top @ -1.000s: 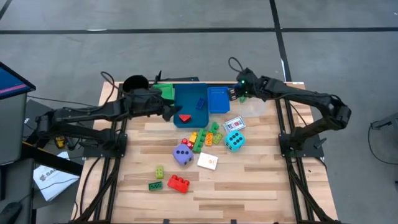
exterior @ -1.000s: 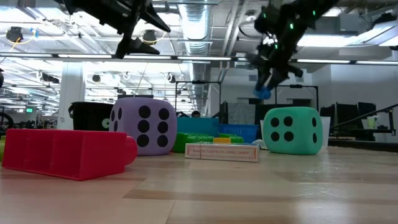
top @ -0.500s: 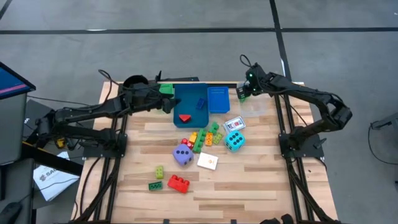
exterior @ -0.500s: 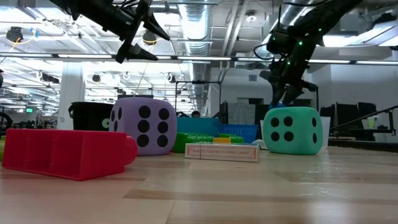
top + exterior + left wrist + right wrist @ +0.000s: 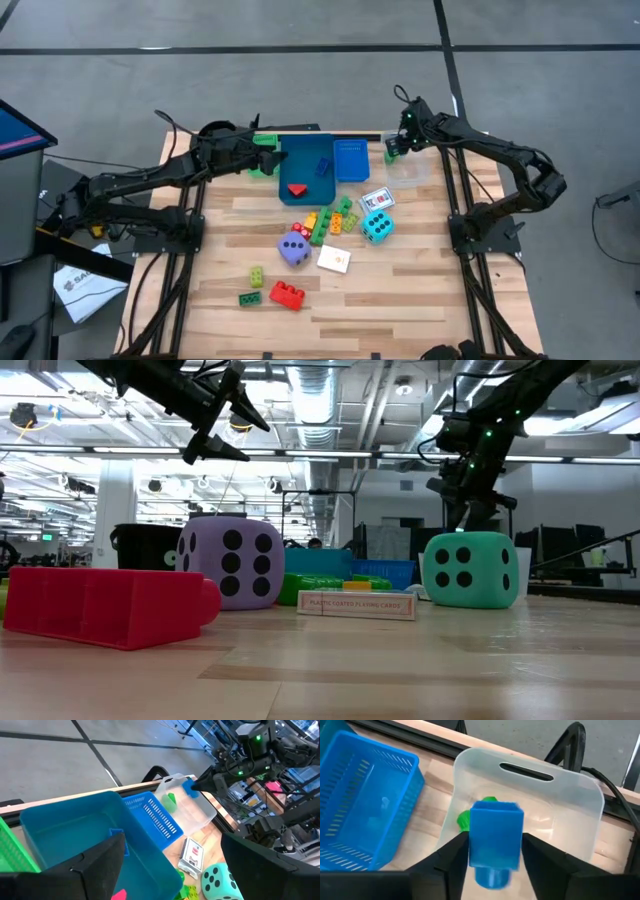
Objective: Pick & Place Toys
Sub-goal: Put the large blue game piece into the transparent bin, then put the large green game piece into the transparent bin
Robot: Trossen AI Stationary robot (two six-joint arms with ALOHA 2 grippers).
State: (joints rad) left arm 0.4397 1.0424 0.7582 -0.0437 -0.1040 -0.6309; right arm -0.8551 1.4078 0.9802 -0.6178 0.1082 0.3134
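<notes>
My right gripper (image 5: pixel 496 857) is shut on a blue brick (image 5: pixel 496 832) above the clear tray (image 5: pixel 405 168), where a green brick (image 5: pixel 464 818) lies. My left gripper (image 5: pixel 263 165) stands open in the air over the teal tray's (image 5: pixel 305 150) left rim, touching nothing. That tray has a red brick (image 5: pixel 297 189) and a blue brick (image 5: pixel 323 166) lying in it. On the table rest a purple die (image 5: pixel 293 248), a teal die (image 5: pixel 376 226), two cards (image 5: pixel 377 199) (image 5: pixel 334 260), and loose bricks (image 5: pixel 330 218) (image 5: pixel 287 294). My right gripper pinches the blue brick by two opposite sides (image 5: pixel 474 837) between its two fingers (image 5: pixel 451 855). The fingers slant down from above. The brick is lifted clear, over the clear tray's inside.
A blue slatted basket (image 5: pixel 350 160) stands between the teal tray and the clear tray. A green tray (image 5: pixel 265 143) and a black cup (image 5: pixel 215 135) stand at the back left. The near half of the table shows much bare wood (image 5: pixel 400 300).
My right gripper has carried the blue brick toward the table's right edge, from over the blue basket to over the clear tray, and has sunk a little. My left gripper has drifted slightly toward the table's far edge.
</notes>
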